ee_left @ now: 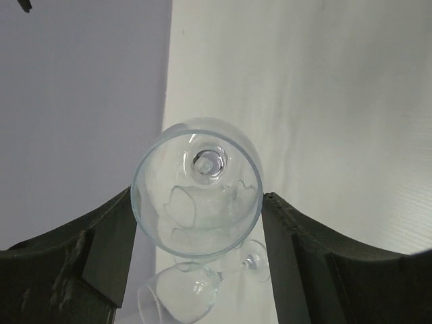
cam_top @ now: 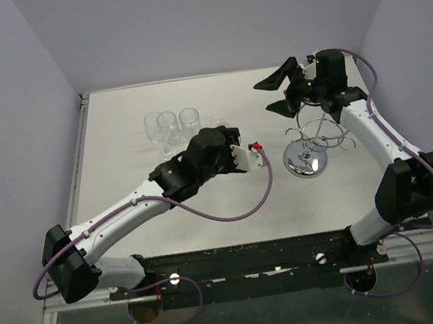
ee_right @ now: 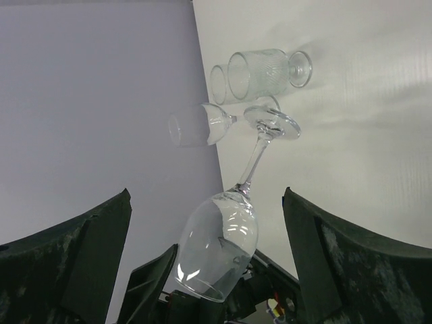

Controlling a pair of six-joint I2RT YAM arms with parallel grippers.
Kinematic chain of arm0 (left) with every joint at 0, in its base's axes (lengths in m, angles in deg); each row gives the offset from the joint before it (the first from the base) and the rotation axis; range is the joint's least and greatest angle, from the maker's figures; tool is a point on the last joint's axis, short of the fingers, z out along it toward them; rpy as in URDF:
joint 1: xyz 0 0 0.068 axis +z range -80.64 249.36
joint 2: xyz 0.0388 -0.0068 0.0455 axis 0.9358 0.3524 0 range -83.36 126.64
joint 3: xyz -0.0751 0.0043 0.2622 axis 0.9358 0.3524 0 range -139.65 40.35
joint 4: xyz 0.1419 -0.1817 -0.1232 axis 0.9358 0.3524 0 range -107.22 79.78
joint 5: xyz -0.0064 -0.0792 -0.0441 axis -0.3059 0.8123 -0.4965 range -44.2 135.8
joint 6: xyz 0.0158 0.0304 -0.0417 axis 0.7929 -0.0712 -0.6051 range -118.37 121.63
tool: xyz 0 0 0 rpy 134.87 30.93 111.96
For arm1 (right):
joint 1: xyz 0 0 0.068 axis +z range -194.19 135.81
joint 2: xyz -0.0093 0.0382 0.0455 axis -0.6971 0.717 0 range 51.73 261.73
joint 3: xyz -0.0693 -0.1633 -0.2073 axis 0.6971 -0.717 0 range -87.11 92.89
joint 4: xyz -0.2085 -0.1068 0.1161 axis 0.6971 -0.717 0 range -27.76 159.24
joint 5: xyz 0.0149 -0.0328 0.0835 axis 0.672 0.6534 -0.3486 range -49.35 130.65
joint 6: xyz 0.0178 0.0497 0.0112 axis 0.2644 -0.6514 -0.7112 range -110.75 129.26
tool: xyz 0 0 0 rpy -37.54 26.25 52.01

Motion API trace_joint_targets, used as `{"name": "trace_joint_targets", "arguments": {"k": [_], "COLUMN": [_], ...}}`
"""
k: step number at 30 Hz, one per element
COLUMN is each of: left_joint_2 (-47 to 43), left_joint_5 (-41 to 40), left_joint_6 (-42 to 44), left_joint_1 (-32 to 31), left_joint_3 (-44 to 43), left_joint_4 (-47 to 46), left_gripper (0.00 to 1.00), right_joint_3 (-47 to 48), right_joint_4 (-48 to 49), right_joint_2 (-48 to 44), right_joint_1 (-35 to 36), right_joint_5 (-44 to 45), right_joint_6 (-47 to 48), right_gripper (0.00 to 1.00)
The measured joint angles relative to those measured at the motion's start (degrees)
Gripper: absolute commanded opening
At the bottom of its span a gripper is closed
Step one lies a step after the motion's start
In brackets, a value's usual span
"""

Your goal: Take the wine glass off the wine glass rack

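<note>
Left end effector (ee_left: 196, 226) grasps the wine glass (ee_right: 219, 246) by its bowl. Right end effector (cam_top: 278, 92) is released, with the wine glass rack (cam_top: 311, 149) near it.

In the top view, the lower middle of the table (cam_top: 205, 199) is left open, crossed only by a purple cable (cam_top: 243, 210). The upper left is blocked by three standing glasses (cam_top: 168, 125), with the left arm (cam_top: 193, 165) and its held wine glass (ee_left: 197, 202) just beside. Open surface is seen at upper centre, up to the spread right gripper (cam_top: 262, 97). The rack (cam_top: 310, 148) is hemmed on its right by the right arm (cam_top: 372, 129).
</note>
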Motion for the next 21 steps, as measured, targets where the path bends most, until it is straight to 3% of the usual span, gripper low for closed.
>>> {"name": "trace_joint_targets", "arguments": {"k": [10, 21], "left_joint_2": [1.5, 5.3], "left_joint_5": [6.6, 13.6], "left_joint_6": [-19.8, -32.7], "left_joint_1": [3.7, 7.8], "left_joint_3": [-2.7, -5.5], "left_joint_4": [8.0, 10.2], "left_gripper": [0.00, 0.00], "right_joint_3": [0.7, 6.6], "right_joint_4": [-2.2, -10.6], "right_joint_2": [-0.3, -0.4], "right_joint_1": [0.0, -0.1], "right_joint_5": [2.1, 8.8], "right_joint_6": [3.0, 14.0], "right_gripper": [1.00, 1.00]}}
